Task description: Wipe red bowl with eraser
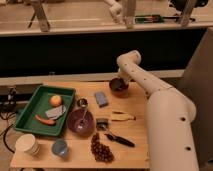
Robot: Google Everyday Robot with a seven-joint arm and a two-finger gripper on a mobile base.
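The pincer [120,81] hangs right over the red bowl [119,88] at the far edge of the bench [131,152], low enough that it seems to dip into the bowl's mouth. It is together, but from where I stand I cannot tell whether it is clamped on anything. What I take for the eraser [101,98] is a grey-blue block lying flat on the bench just beside the bowl, on its left and a little nearer the front. It looks apart from the rim, not touching. Its long axis runs roughly front to back, leaning a bit to one side. So if the pincer is empty, the next move is a short one — back off the bowl, down and left, and take the block across its narrow width.
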